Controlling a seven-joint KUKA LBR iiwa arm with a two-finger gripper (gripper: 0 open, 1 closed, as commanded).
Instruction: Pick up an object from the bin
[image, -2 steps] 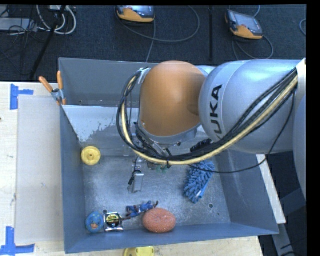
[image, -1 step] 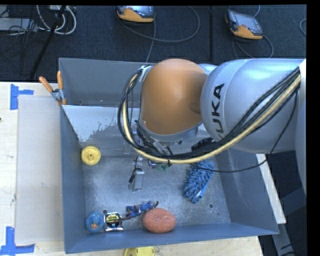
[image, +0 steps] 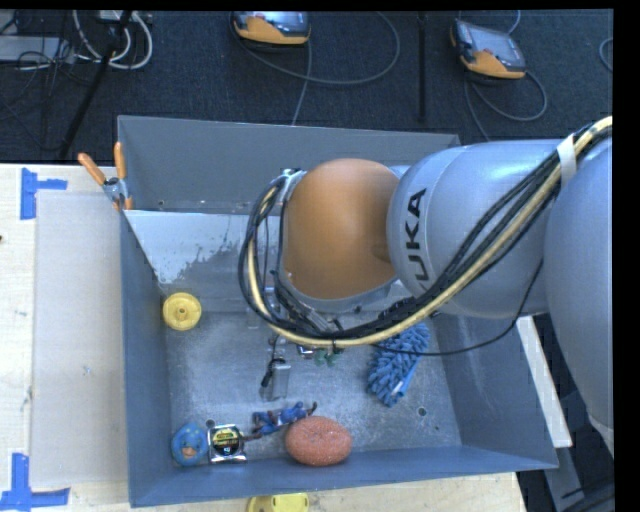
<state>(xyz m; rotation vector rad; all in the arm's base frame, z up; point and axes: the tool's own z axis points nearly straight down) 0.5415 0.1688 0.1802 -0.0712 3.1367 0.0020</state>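
My gripper (image: 274, 377) hangs below the arm's orange cover, over the bare middle of the bin floor, with nothing seen in it. A small blue jointed toy (image: 281, 417) lies just below it, near the front wall. Beside that toy rests a reddish oval sponge (image: 318, 442). A blue bristly mop-like thing (image: 398, 362) lies to the gripper's right, partly under the arm.
A yellow round cap (image: 181, 311) sits by the left wall. In the front left corner lie a blue ball (image: 188, 443) and a yellow-and-black tape measure (image: 227, 441). The arm and its cables cover the bin's back right.
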